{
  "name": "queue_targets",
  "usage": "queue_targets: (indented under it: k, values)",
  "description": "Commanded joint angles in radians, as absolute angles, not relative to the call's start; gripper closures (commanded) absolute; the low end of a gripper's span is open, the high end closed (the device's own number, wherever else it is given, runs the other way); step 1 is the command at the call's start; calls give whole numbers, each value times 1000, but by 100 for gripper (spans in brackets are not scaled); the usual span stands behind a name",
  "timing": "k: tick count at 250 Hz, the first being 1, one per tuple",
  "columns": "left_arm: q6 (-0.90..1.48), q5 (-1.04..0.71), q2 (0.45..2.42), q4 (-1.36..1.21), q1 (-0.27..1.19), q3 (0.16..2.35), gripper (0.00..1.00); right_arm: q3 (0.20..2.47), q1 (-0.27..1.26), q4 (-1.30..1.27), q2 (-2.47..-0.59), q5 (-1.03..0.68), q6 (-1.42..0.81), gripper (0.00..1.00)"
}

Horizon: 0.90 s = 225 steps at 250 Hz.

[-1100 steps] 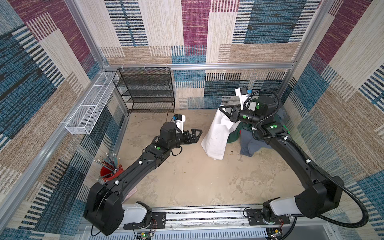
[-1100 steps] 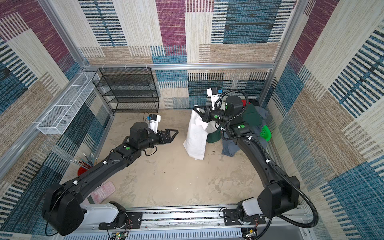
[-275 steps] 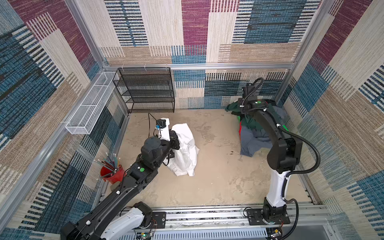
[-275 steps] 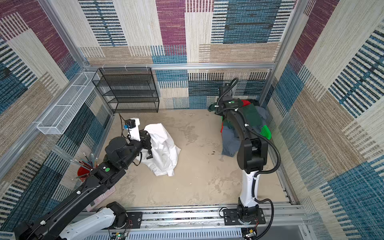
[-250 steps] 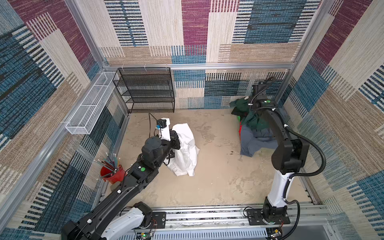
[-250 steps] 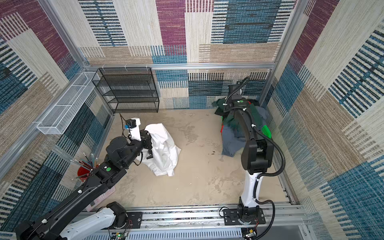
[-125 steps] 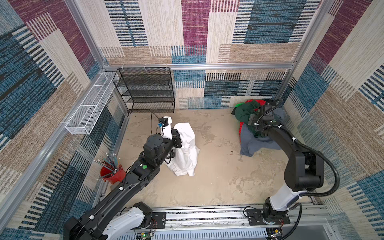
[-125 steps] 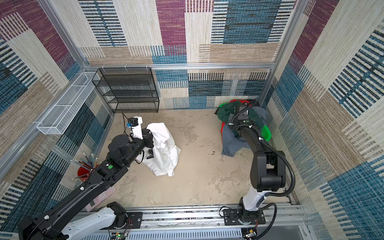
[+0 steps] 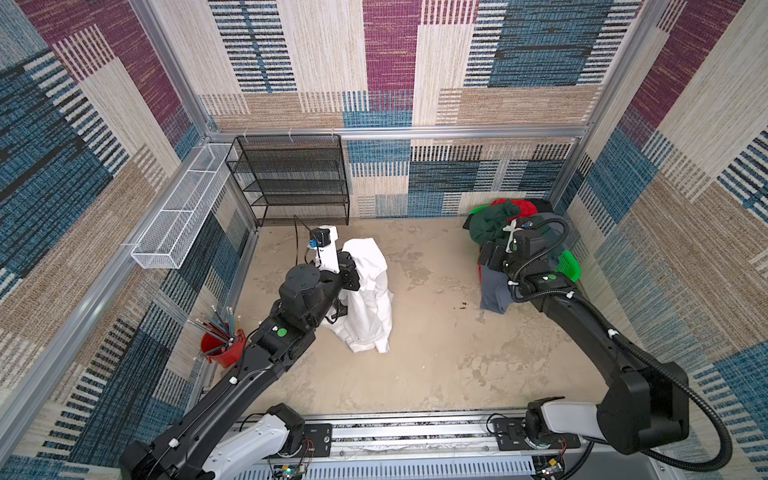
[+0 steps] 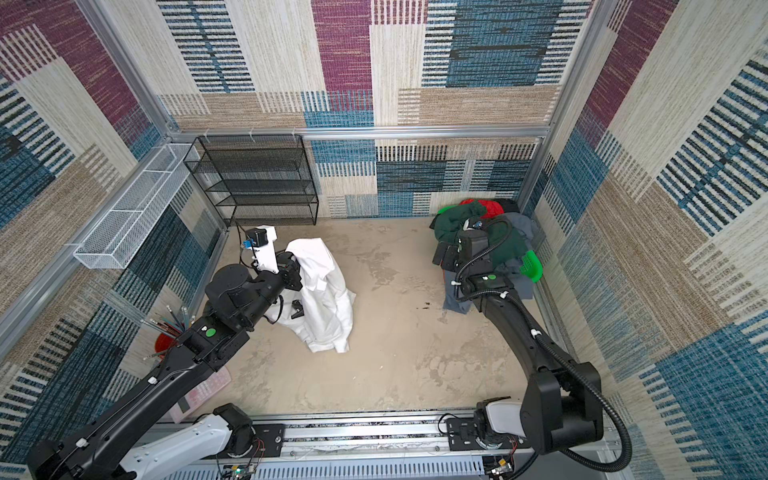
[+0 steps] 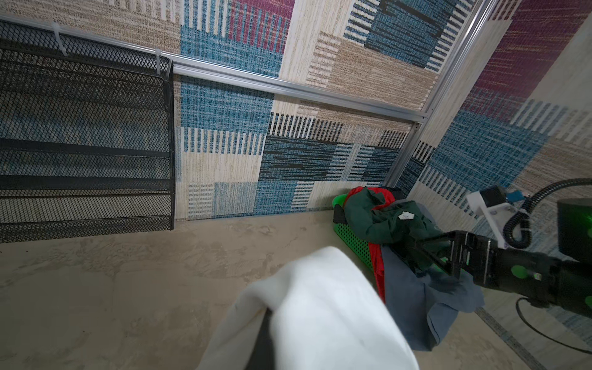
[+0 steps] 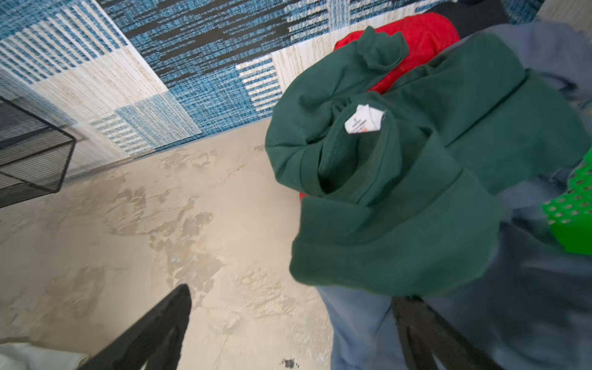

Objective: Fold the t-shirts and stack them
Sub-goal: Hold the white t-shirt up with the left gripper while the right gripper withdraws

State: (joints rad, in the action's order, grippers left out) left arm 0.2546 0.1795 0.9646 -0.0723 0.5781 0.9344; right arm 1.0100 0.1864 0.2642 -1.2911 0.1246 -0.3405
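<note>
Left pincer [image 9: 351,272] clamps the limp, rumpled white cloth t-shirt [image 9: 371,309], centre-left; right pincer [image 12: 291,298] gapes wide beside the crumpled dark green t-shirt [image 12: 400,224].

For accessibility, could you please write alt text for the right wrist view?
A crumpled dark green t-shirt with a white label lies on a red shirt, a grey-blue shirt and a bright green basket. The open right gripper hangs beside it.
</note>
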Motion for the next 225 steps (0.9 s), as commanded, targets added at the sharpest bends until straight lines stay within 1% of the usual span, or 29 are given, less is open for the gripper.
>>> queue_targets:
  k: [1, 24, 62, 106, 137, 164, 190, 225]
  values:
    - [244, 181, 962, -45, 578, 974, 100, 988, 190, 265, -1256, 116, -374, 2]
    - [244, 174, 958, -34, 578, 983, 100, 968, 190, 267, -1212, 157, -367, 1]
    - [263, 183, 949, -34, 578, 976, 100, 1025, 190, 330, -1192, 137, -340, 1]
    - [293, 173, 964, -46, 578, 984, 100, 1041, 190, 334, -1155, 36, -349, 1]
    - [286, 160, 996, -18, 579, 1032, 100, 996, 200, 293, -1155, -90, -400, 1]
    - [265, 167, 1024, 1, 578, 1078, 100, 940, 272, 248, -1206, -144, -430, 1]
    - [251, 172, 1045, 2, 578, 1107, 100, 920, 363, 240, -1266, -140, -444, 1]
    - [221, 191, 1086, -8, 577, 1143, 100, 841, 475, 121, -1296, -203, -498, 2]
